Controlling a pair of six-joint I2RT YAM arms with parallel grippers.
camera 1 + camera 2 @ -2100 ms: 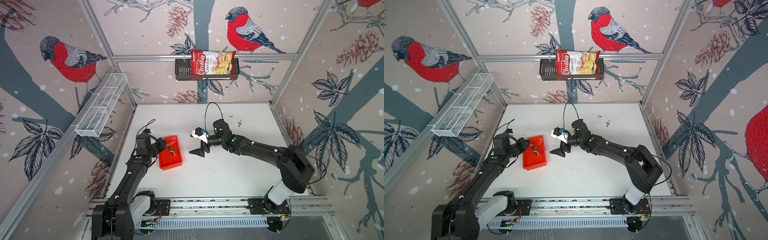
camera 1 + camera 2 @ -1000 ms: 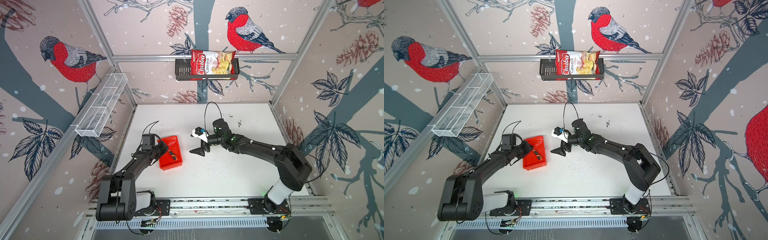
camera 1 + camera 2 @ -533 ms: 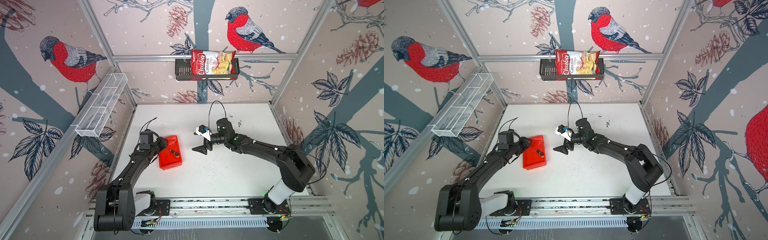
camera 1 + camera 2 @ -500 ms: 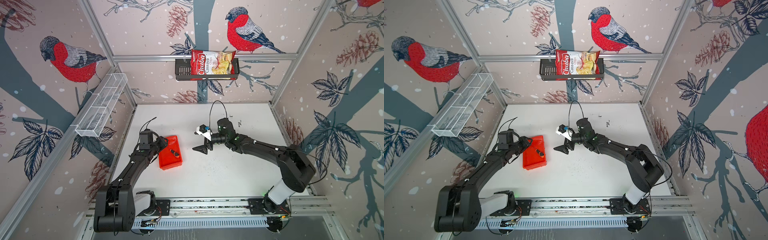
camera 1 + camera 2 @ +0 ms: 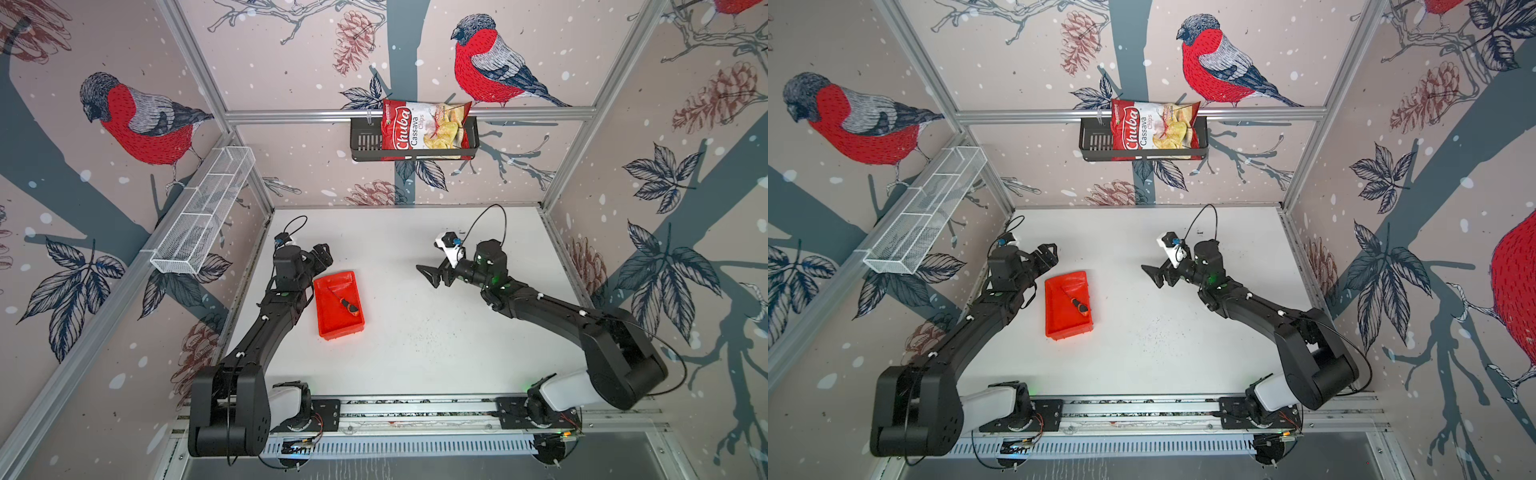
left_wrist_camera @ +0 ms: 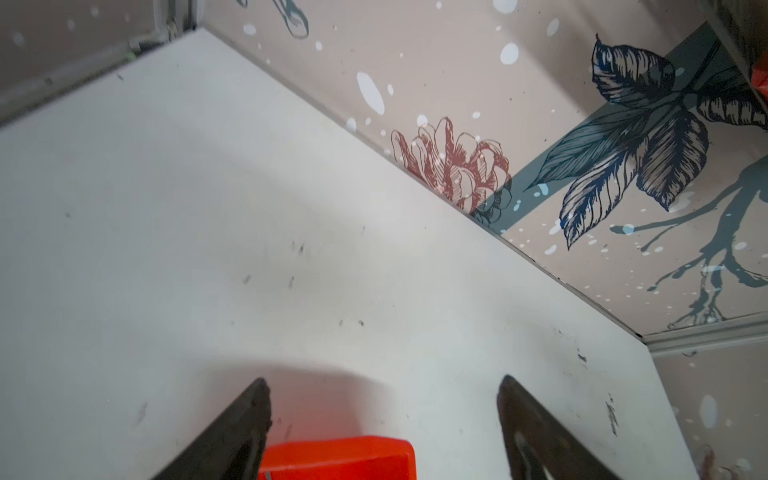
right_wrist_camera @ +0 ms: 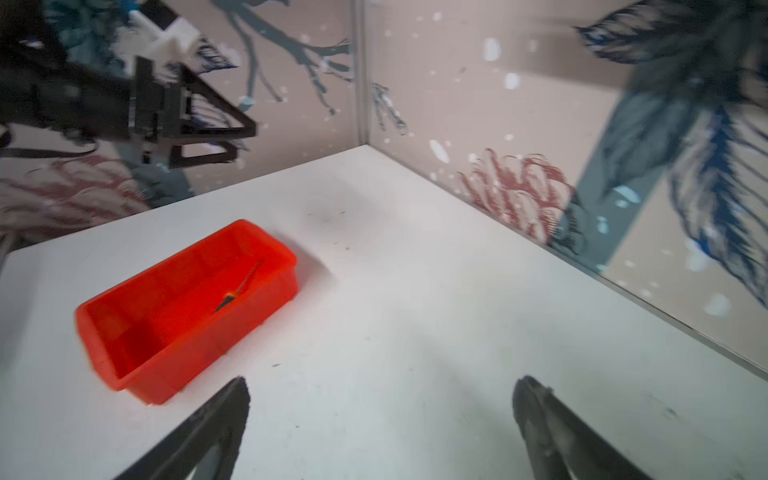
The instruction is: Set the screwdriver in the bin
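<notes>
One screwdriver point(image 5: 347, 303) now lies loose inside the one red bin point(image 5: 338, 332) in both top views; the left gripper point(image 5: 322, 253) has let go and moved forward past the bin's far end. Left wrist: fingers point(image 6: 245, 428) parted, empty, bin edge between them. Right wrist: right gripper point(image 7: 382, 415) spread wide, nothing held, over the desk point(image 7: 415, 291). Two arms; job looks done.

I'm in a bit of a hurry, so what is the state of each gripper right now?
Left gripper: open, holding nothing.
Right gripper: open, holding nothing.
</notes>
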